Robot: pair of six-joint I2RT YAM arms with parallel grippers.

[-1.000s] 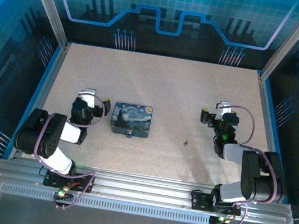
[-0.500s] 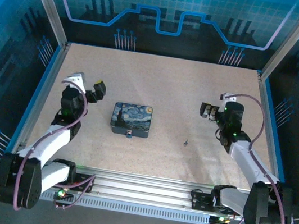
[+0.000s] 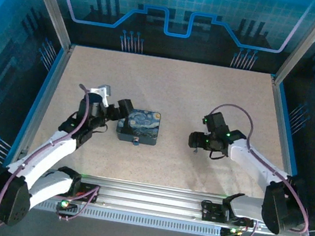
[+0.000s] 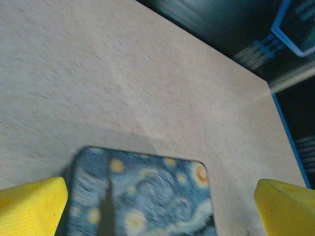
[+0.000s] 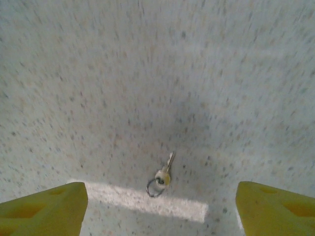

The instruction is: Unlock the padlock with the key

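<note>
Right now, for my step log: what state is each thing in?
Dark-blue painted rectangular tin: lid shut.
Tiny blue-and-silver padlock: at tin's near side, too small to judge.
Small grey metal key: flat on table, ungripped.
Left gripper: open.
Right gripper: open.

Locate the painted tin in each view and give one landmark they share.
Top external: painted tin left of centre, left gripper at its left edge.
Left wrist: tin bottom centre, between the gripper's yellow fingers.
Shared landmark: the left gripper beside the tin.
</note>
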